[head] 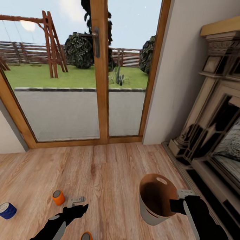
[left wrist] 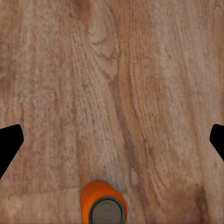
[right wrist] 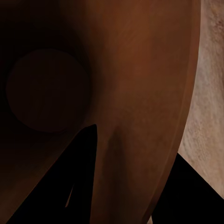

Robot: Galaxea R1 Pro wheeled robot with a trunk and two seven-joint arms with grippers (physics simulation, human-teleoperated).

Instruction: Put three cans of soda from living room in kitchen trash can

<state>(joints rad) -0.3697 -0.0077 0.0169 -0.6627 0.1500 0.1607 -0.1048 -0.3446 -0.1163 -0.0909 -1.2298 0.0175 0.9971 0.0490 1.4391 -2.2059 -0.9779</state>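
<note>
While the right gripper (head: 182, 200) pinched the rim of the trash can (head: 151, 216) at the lower right of the head view, one finger inside the glossy brown wall and the other outside it, the coming move seemed to belong to the left arm. The bin hung tilted, its mouth turned up and toward the camera, and the right wrist view looked straight down into the trash can's brown interior (right wrist: 130, 70) with the dark inner finger (right wrist: 70, 186) lying against the wall.

The left gripper (head: 76, 201) sat low in the lower left of the head view, its black fingers spread wide and holding nothing. Three soda cans lay on the wood plank floor (head: 107, 168), all on that gripper's side of the frame: an orange soda can (head: 58, 197) just beside the fingertips to their left, a second orange soda can (head: 86, 239) at the bottom edge below the wrist, and a dark blue soda can (head: 6, 210) well apart at the far left. The near orange one stood upright, its silvery top facing up.

In the left wrist view the dark fingertips (left wrist: 9, 144) stood at the two side edges, and an orange can (left wrist: 103, 204) rested at the bottom edge, short of the gap (which of the two orange cans it was, I could not tell). My judgement was that the left gripper needed to shift toward that can before closing.
</note>
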